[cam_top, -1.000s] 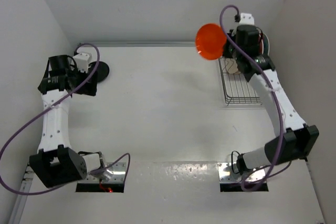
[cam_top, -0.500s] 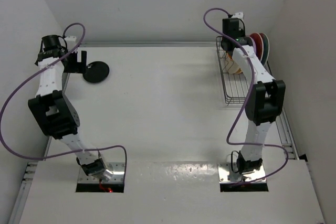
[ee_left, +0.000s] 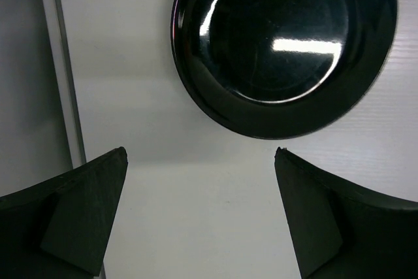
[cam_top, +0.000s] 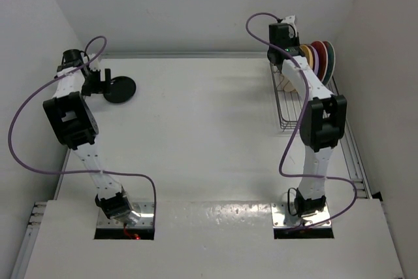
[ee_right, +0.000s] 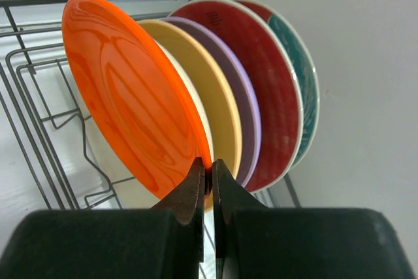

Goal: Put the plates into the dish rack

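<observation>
The right gripper (ee_right: 208, 171) has its two black fingers pressed together on the lower rim of a glossy orange round plate (ee_right: 127, 89), which stands on edge and leans toward the left. Just behind it stand more round plates on edge, packed close in a row: a cream plate (ee_right: 111, 174) mostly hidden by the orange one, a tan-yellow plate (ee_right: 212, 89), a lavender plate (ee_right: 249, 119), a red plate (ee_right: 268, 89), and a red plate with teal flowers (ee_right: 304, 83). They sit in a thin grey metal wire dish rack (ee_right: 32, 129). A plain white wall (ee_right: 366, 96) rises just beside the last plate.
</observation>
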Controlling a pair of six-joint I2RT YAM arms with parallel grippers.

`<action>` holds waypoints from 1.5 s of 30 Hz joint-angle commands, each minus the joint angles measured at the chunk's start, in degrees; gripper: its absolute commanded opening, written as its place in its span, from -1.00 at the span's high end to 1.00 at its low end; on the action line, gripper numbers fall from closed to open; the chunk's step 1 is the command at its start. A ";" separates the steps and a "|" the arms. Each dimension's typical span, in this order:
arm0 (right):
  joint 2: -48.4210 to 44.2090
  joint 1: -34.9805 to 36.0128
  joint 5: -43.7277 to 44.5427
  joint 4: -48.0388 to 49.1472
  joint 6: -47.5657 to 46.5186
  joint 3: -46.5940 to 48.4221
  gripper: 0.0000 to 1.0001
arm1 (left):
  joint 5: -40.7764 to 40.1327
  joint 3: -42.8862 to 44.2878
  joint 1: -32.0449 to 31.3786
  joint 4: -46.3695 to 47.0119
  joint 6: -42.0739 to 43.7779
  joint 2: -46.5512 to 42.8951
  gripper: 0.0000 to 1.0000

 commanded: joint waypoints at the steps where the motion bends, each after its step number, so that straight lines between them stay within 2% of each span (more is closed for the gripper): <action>1: 0.59 0.06 -0.04 -0.74 5.34 -1.11 1.00 | -0.07 3.21 1.52 1.16 -2.09 2.25 -1.00; 12: 7.45 -0.64 -7.95 -8.47 14.04 3.37 1.00 | -1.39 5.67 2.13 1.16 -1.57 8.84 -1.00; 15: 7.27 -0.81 -9.45 -9.35 15.71 3.10 1.00 | 1.24 5.68 2.13 1.16 -1.57 9.99 -1.00; 16: 7.45 -0.90 -10.41 -9.61 16.67 3.45 0.92 | 3.86 5.68 2.13 1.16 -1.57 9.99 -1.00; 17: 7.36 -0.90 -10.94 -10.84 16.86 3.62 0.59 | 5.80 6.20 2.74 1.16 -1.05 9.99 -1.00; 19: 6.75 -0.99 -12.61 -10.93 16.42 3.71 0.07 | 11.50 6.21 3.36 1.16 -0.52 10.61 -1.00; 20: 6.05 -0.82 -13.14 -10.94 16.24 3.63 -0.29 | 12.66 6.21 3.36 1.16 -0.52 11.13 -1.00; 23: 4.64 -0.38 -14.99 -10.41 14.93 3.19 -0.48 | 13.47 6.82 3.36 1.16 -1.04 12.89 -1.00; 27: 2.01 0.76 -16.04 -9.44 12.73 3.01 -0.54 | 16.80 9.10 3.98 1.16 -2.10 14.12 -0.95; 29: 1.56 1.47 -15.96 -9.00 12.46 3.01 -0.61 | 19.17 9.11 4.60 1.69 -3.24 15.70 -0.78; 31: 0.77 1.82 -15.96 -8.39 12.72 3.01 -0.63 | 20.93 10.42 4.60 1.69 -3.85 17.19 -0.51; 32: 0.77 1.82 -16.04 -8.21 12.99 2.84 -0.63 | 22.59 10.43 4.60 1.69 -4.47 18.07 -0.30; 37: -1.33 1.64 -16.92 -8.04 15.10 1.09 -0.76 | 24.27 12.45 4.60 1.69 -5.62 22.64 0.24; 38: -1.69 1.73 -17.62 -7.86 14.93 0.82 -0.76 | 24.28 12.45 4.60 1.69 -5.62 22.65 0.39; 40: -3.18 1.91 -18.32 -7.42 14.57 -0.41 -0.79 | 24.98 12.45 4.60 1.69 -5.62 22.65 0.51; 41: -3.54 1.91 -18.50 -7.25 14.40 -0.94 -0.79 | 25.68 12.45 4.07 1.69 -5.62 22.65 0.70; 44: -5.12 1.99 -18.68 -4.88 14.05 -3.39 -0.81 | 27.78 12.45 3.55 1.69 -5.62 22.65 1.00; 45: -5.56 1.91 -18.86 -4.52 14.13 -3.58 -0.81 | 28.84 12.45 3.54 1.69 -5.62 22.65 1.00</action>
